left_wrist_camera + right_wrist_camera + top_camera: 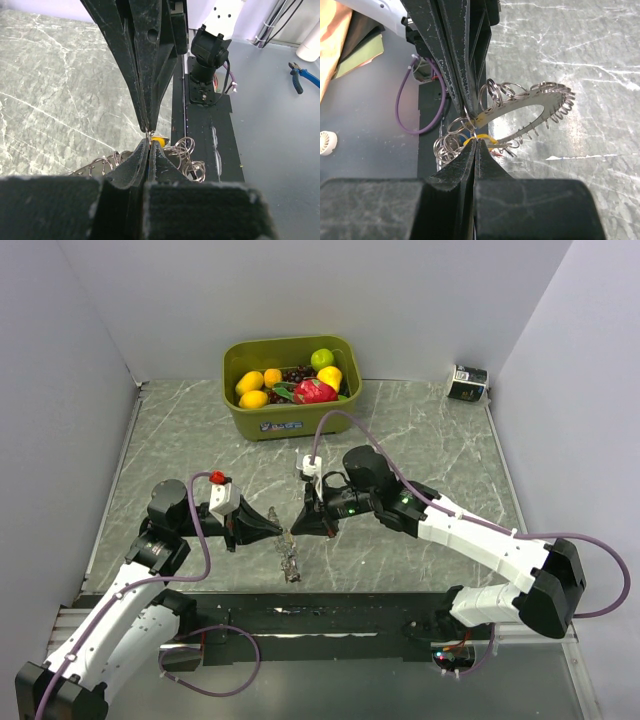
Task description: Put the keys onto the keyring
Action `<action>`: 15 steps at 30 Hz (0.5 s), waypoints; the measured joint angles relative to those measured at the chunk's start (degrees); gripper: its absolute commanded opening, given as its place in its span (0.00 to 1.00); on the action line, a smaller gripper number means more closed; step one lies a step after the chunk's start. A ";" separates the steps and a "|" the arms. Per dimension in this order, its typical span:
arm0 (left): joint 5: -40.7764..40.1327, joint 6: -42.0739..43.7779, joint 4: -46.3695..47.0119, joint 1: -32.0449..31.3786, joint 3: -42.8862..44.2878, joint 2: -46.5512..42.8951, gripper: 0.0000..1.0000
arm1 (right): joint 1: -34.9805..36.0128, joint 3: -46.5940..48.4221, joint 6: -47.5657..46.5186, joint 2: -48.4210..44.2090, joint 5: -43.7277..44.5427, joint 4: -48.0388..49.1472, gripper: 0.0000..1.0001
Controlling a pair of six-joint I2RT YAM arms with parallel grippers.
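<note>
Top external: left gripper (281, 530) and right gripper (299, 527) both pinch the keyring (291, 562) near the table's (420, 440) near edge; threading looks unfinished.

Table (420, 440), grey veined stone-look top, smooth with a faint sheen; keyring (545, 97), bright polished metal strip and wire loops; keys (482, 118), one head yellow plastic; left gripper (148, 145) and right gripper (476, 145), black matt plastic, scuffed and scratched; bin (290, 420), olive plastic, smooth.
</note>
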 measured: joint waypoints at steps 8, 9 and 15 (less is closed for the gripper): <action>-0.07 -0.04 0.09 -0.13 0.00 0.00 0.01 | 0.15 -2.36 -0.04 -1.84 0.63 2.23 0.14; -0.04 -0.04 0.11 -0.17 0.00 0.00 0.01 | 0.22 -2.78 -0.02 -2.38 1.05 2.56 0.23; -0.04 -0.07 0.20 -0.20 0.00 0.00 0.01 | 0.24 -4.22 -0.15 -5.03 2.75 2.69 0.61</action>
